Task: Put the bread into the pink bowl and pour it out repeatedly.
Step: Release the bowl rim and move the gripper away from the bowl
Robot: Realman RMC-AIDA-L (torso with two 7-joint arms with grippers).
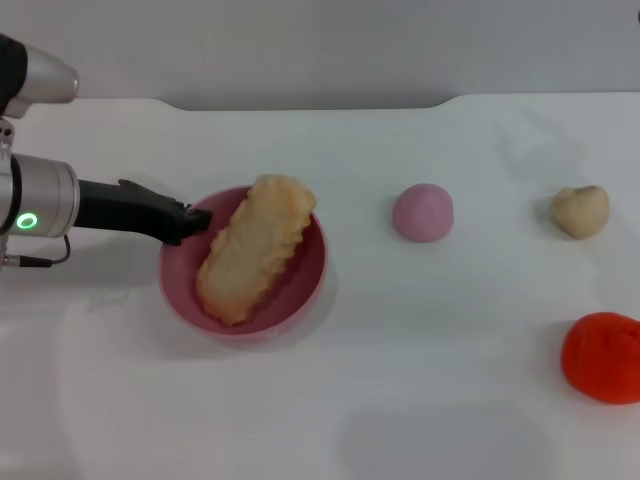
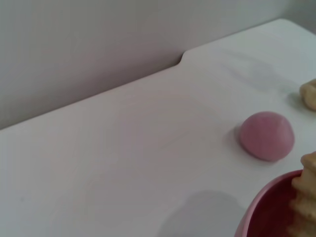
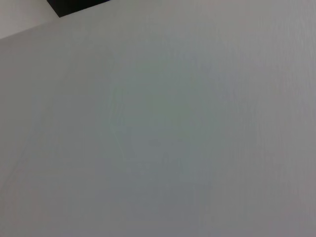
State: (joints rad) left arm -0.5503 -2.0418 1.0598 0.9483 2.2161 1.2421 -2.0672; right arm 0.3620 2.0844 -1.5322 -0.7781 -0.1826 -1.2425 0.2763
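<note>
On the white desk [image 1: 420, 400] I see the bread [image 1: 252, 248] lying in the pink bowl [image 1: 300, 290], where my left gripper [image 1: 195, 222] is clamped on the rim; I judge the stiff, slick bowl best held there, the loaf light.

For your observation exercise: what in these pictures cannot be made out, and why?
- Left gripper, head view: fingertips end at the glossy pink plastic bowl's rim; grip unclear.
- Long ridged pale tan bread: underside hidden against the bowl.
- Right gripper: in no view; its wrist camera shows a plain grey surface and a black corner.
</note>
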